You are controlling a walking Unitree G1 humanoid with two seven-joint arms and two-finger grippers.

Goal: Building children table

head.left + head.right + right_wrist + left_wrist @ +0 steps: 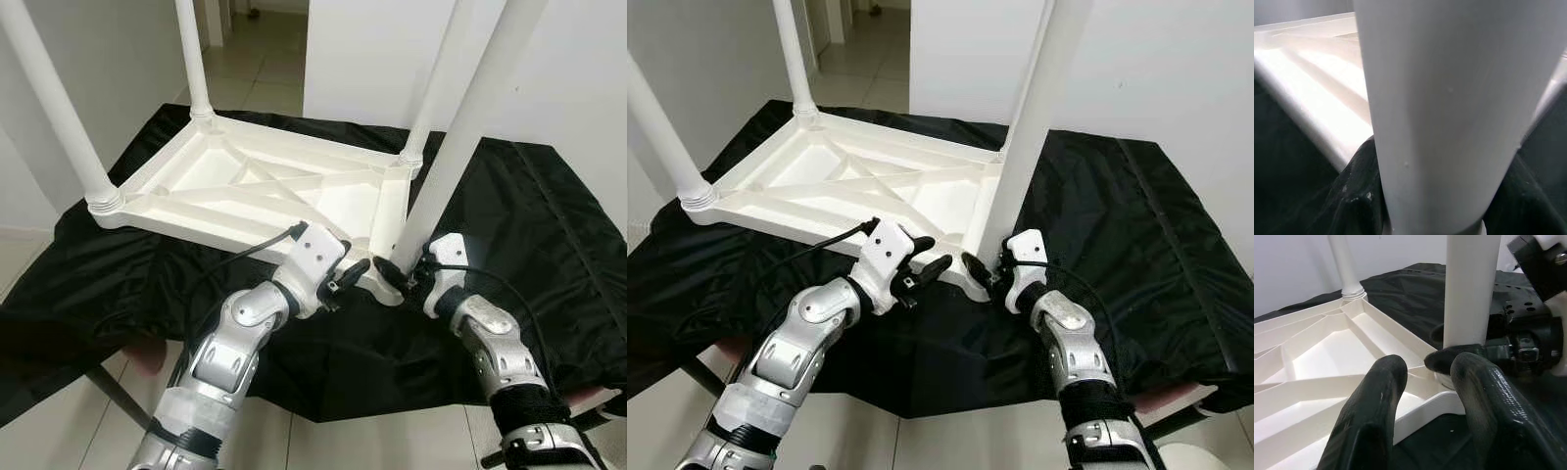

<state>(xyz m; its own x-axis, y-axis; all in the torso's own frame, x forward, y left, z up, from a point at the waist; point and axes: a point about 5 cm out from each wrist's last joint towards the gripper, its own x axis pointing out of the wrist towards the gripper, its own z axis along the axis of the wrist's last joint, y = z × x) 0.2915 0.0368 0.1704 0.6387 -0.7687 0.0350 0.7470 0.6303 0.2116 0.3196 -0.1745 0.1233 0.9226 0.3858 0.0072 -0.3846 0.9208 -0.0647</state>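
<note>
Our right gripper (400, 277) pinches the near leg (460, 147) at its base. Our left gripper (345, 282), fingers spread, hovers beside that corner of the upturned table (245, 191) on black cloth (549, 235).

Plain white plastic table (265, 186) and legs (460, 127), black cloth (549, 245), silver arms, black-fingered pincers.

Two head cameras look down from 6 o'clock; both wrist cameras sit close, sharing the near white table leg (460, 147).
</note>
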